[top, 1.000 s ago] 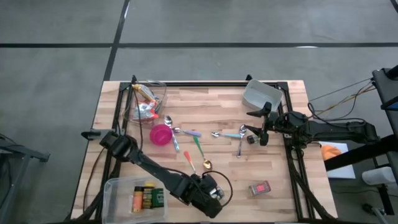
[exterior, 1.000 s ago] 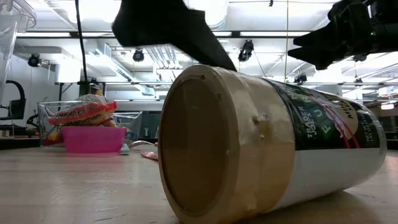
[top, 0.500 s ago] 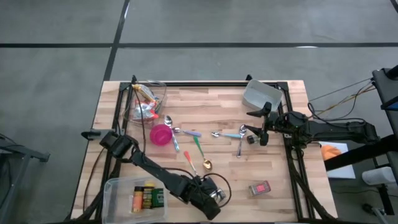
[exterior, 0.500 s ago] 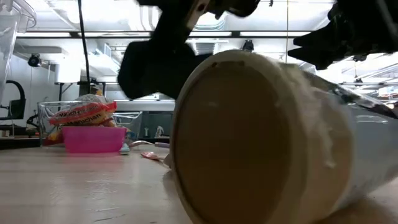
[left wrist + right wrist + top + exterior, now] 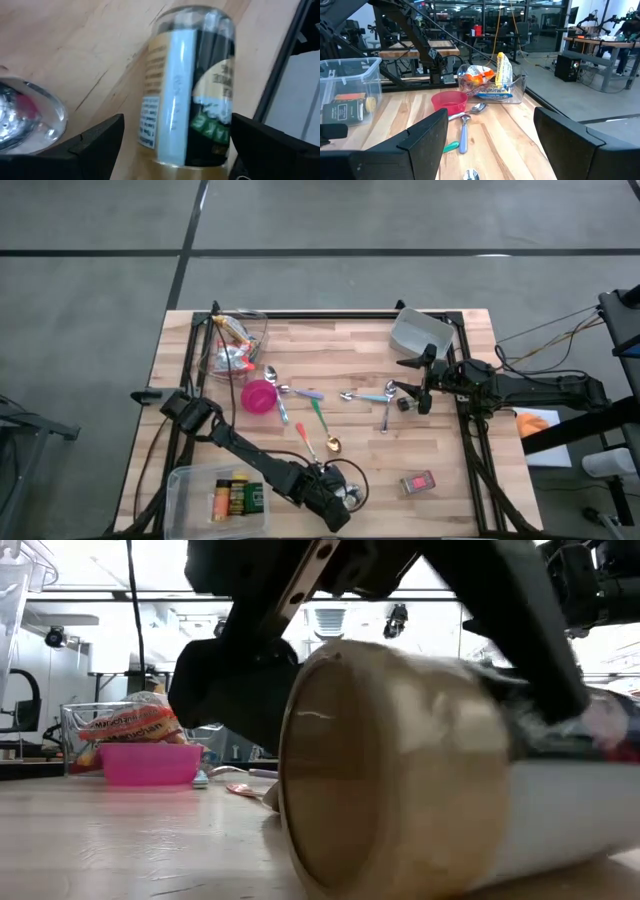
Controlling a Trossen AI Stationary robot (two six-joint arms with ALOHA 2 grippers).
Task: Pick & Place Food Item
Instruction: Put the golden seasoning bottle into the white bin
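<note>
Now the left end effector (image 5: 345, 498) is low at the near edge of the bench (image 5: 450, 440), and its fingers (image 5: 95, 142) stand wide on both sides of a jar (image 5: 192, 85) that lies on its side on the wood. Compared with one second ago, this end effector has come down around the jar: in the low view the dark fingers (image 5: 230, 690) now cover the upper part of the jar (image 5: 400, 780), while before they were above it. The jar has also turned a little, so its tan lid faces more to the side than before. I cannot tell if the fingers already press the jar. A spoon bowl (image 5: 25, 117) lies just beside the left fingers. The clear bin (image 5: 215, 498) with small packages is near the left arm, on its left. The right end effector (image 5: 412, 392) stays in the same place, over the right part of the bench near the spoons (image 5: 372, 396), with its fingers (image 5: 420, 140) apart and holding nothing. The pink bowl (image 5: 259, 396) and the container with snack bags (image 5: 232, 345) have not moved.
</note>
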